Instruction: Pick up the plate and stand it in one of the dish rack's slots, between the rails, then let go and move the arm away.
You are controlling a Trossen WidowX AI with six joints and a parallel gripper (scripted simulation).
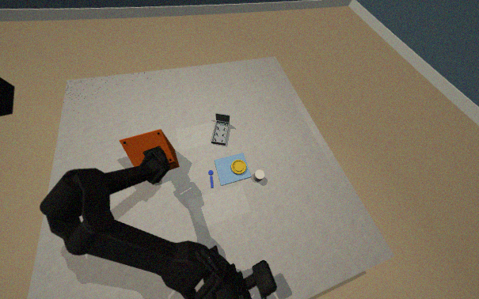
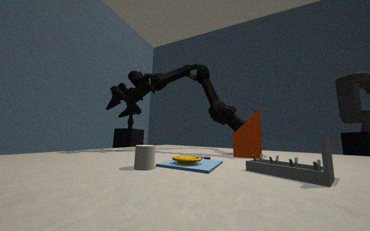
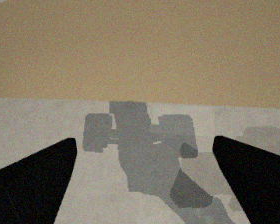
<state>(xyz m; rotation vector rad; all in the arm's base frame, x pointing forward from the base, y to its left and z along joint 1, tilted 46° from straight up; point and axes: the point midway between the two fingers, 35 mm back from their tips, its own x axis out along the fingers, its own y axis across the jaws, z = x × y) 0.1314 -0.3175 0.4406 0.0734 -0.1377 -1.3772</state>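
Top, exterior and wrist views of one moment. The yellow plate (image 1: 239, 166) lies flat on a light blue mat (image 1: 226, 174) on the grey surface (image 1: 290, 221). Just beside the mat stands a pale cup (image 1: 260, 174); on the mat's other side lies a blue spoon (image 1: 210, 178). The grey rack (image 1: 221, 133) sits near the mat, apart from it, with short pegs along its base and a taller post at one end (image 2: 326, 157); its slots hold nothing.

The black arm (image 1: 108, 233) rises from an orange base (image 1: 141, 146), bends at an elbow high above the surface and reaches toward the near edge of the surface in the top view, well away from the plate. In the exterior view the gripper (image 2: 123, 105) hangs high in the air, tilted downward, well above and beside the cup. Its fingers stand wide apart with nothing between them; in the wrist view only the surface, the arm's own shadow (image 3: 151, 156) and the tan floor (image 3: 138, 43) show between the two dark fingers.
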